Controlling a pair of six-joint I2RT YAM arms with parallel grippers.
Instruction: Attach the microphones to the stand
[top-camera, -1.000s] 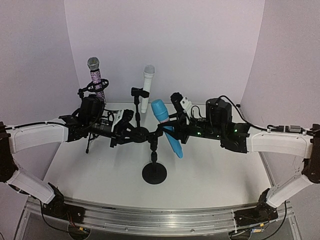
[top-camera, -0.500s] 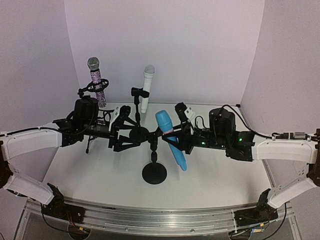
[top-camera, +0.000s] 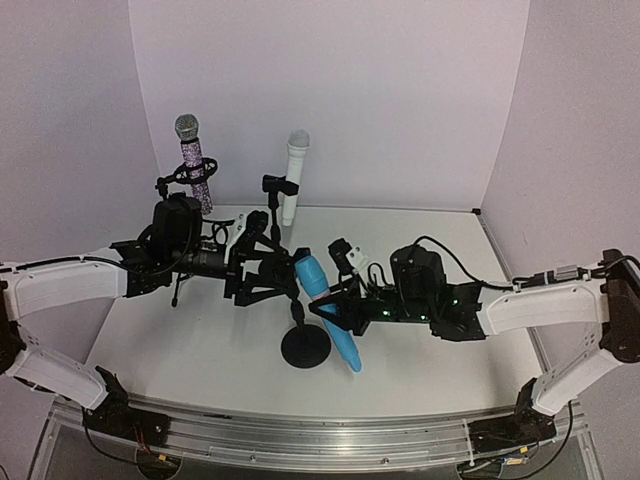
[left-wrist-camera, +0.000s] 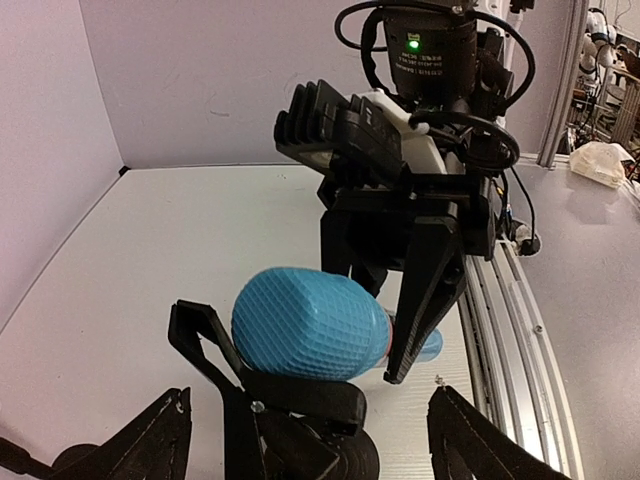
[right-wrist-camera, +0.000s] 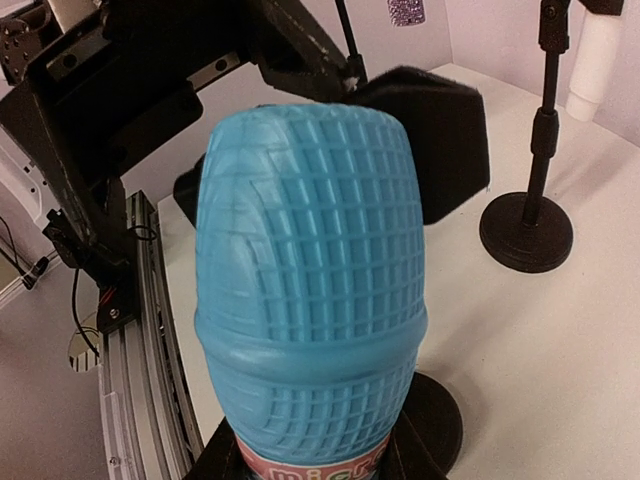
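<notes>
Only one bit of lettering is legible: at the bottom edge of the right wrist view, "micr", cut off, on the pink band (right-wrist-camera: 310, 462) beneath the blue microphone (right-wrist-camera: 308, 300) head.

On my overhead feed both arms wear white shells on their long links, the left arm (top-camera: 70, 280) at 9 o'clock and the right arm (top-camera: 535, 305) at 3 o'clock, with black joints and black bases toward 6 o'clock. The left wrist camera shows me the right wrist: a green light (left-wrist-camera: 413, 45), looping black cables (left-wrist-camera: 512, 150), a ribbed black block (left-wrist-camera: 310, 115), a white bracket (left-wrist-camera: 420, 150), and angular black fingers (left-wrist-camera: 432, 280) on the right end effector (top-camera: 332, 308).
</notes>
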